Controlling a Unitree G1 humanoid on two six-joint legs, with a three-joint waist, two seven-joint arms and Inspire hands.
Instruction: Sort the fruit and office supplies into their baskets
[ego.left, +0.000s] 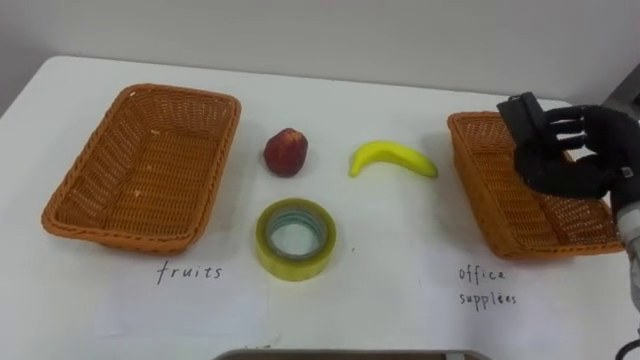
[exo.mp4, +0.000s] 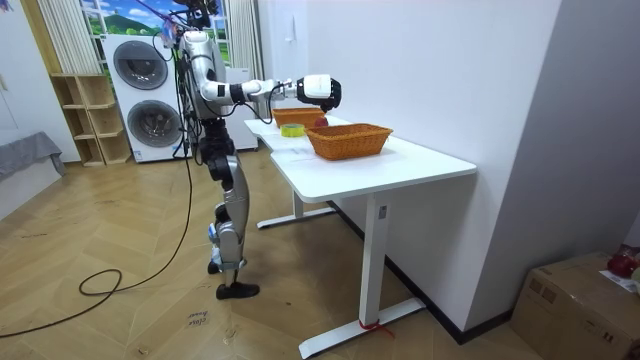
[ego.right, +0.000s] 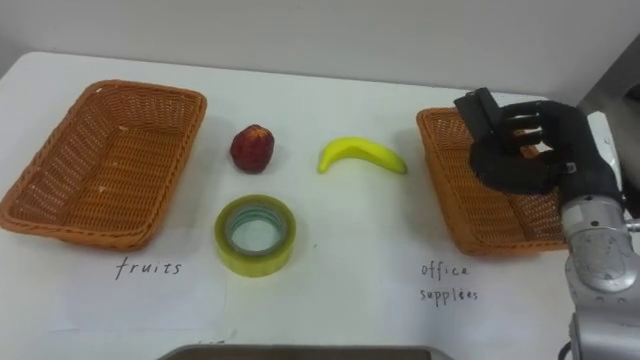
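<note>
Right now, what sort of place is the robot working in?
Probably a home-style laundry or utility room: stacked washing machines, a wooden shelf unit beside them, and parquet floor.

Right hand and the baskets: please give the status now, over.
Right hand shut on a dark object, over the office supplies basket. Apple, banana and tape roll lie on the table between it and the fruits basket. Nothing between hand and basket.

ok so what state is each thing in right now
left basket: empty
right basket: nothing visible inside
apple: on the table, between baskets
banana: on the table, between baskets
tape roll: lying flat on the table
black object: held above right basket
right hand: shut on black object
</note>
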